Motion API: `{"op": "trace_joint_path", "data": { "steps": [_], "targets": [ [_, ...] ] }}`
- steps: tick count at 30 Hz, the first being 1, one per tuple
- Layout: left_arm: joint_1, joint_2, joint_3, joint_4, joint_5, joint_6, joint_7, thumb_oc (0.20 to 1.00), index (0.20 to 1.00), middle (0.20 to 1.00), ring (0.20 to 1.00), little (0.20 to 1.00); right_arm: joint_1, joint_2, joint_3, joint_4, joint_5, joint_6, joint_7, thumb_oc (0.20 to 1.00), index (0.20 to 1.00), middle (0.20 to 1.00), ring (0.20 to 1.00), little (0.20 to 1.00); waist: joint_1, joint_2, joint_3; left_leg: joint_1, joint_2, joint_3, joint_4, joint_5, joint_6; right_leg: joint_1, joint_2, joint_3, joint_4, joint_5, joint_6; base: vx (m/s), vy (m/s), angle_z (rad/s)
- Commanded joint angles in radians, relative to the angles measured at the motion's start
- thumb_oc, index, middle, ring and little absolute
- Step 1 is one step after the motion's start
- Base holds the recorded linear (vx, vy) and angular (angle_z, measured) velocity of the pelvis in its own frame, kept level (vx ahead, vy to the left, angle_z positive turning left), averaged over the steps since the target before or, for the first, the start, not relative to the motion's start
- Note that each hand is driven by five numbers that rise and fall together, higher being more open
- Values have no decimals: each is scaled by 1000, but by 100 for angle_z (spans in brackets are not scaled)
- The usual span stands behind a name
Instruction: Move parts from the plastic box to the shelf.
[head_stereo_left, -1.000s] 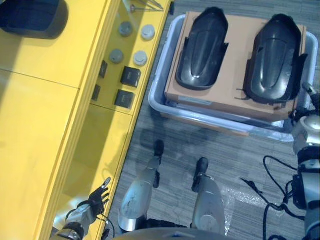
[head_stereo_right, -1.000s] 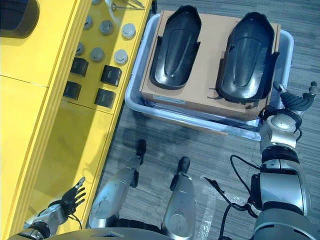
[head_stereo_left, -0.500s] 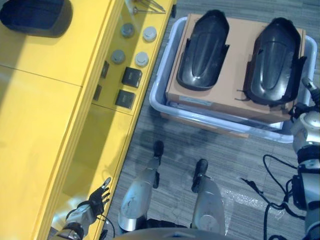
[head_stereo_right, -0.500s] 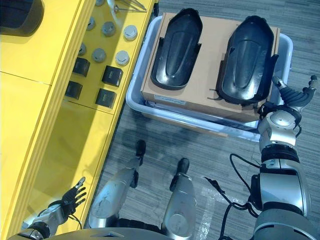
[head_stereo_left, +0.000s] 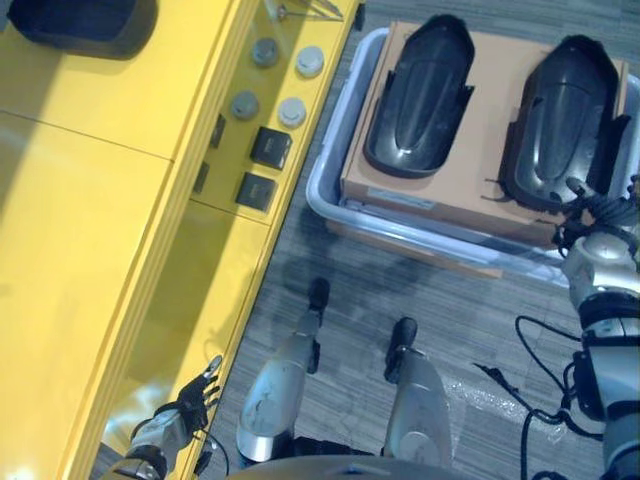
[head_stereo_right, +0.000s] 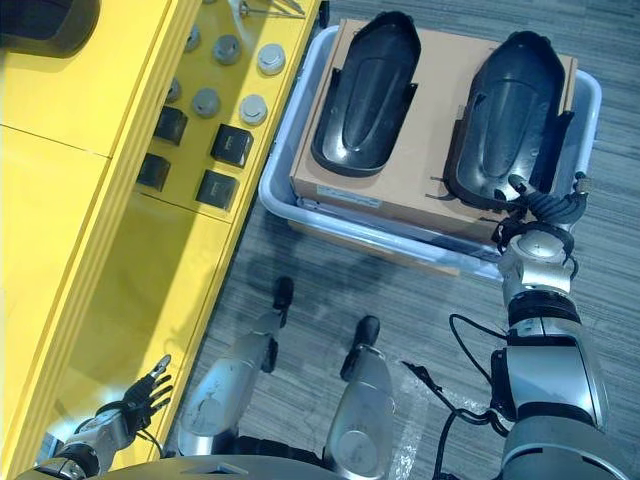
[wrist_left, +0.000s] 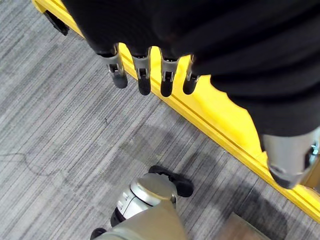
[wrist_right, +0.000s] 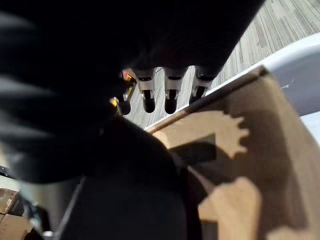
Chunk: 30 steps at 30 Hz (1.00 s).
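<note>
Black parts (head_stereo_right: 367, 92) lie on cardboard (head_stereo_right: 430, 135) in the box (head_stereo_right: 283, 170). Right robot hand (head_stereo_right: 545, 207), fingers relaxed, reaches the nearer part (head_stereo_right: 508, 120); it should curl under its rim. Left robot hand (head_stereo_right: 146, 391) hangs spread.

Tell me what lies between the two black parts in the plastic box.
Only bare brown cardboard: the left part and the right part lie side by side on it, apart, with nothing in the gap. Both eye views show this.
</note>
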Motion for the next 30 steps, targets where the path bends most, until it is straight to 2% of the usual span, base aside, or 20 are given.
{"op": "trace_joint_path", "data": {
  "steps": [1, 9, 10, 11, 30],
  "targets": [
    [7, 34, -26, 35, -19, -15, -10, 1000, 1000, 1000, 1000, 1000, -58, -40, 52, -13, 9, -10, -9, 1000, 1000, 1000, 1000, 1000, 14, -40, -1, -31, -47, 7, 129, -137, 15, 86, 13, -13, -255, 146, 9, 0, 0, 0],
    [16, 40, -28, 25, -23, -16, -10, 1000, 1000, 1000, 1000, 1000, -66, -21, 57, -10, 44, 20, -28, 1000, 1000, 1000, 1000, 1000, 20, -35, 21, -54, -57, 9, 178, -153, 21, 70, 11, -9, -216, 130, 3, 0, 1, 0],
    [15, 40, -28, 26, -22, -16, -10, 1000, 1000, 1000, 1000, 1000, -64, -18, 56, -6, 48, 22, -29, 784, 784, 784, 784, 784, 21, -36, 21, -55, -57, 9, 180, -154, 21, 71, 11, -10, -215, 129, 3, 0, 0, 0],
    [15, 42, -26, 24, -22, -18, -11, 1000, 1000, 1000, 1000, 1000, -57, -11, 52, 5, 60, 27, -36, 200, 200, 200, 200, 200, 23, -37, 23, -56, -56, 9, 183, -156, 21, 72, 12, -10, -214, 128, 3, 0, 0, 0],
    [11, 54, -27, -5, -27, -26, -23, 1000, 1000, 1000, 1000, 1000, 60, 11, -15, 39, 153, 3, -35, 200, 200, 200, 200, 200, 14, -68, 2, -20, -33, 18, 176, -165, 18, 122, 33, -14, -235, 127, -1, -15, -25, 0]
  ]
}}
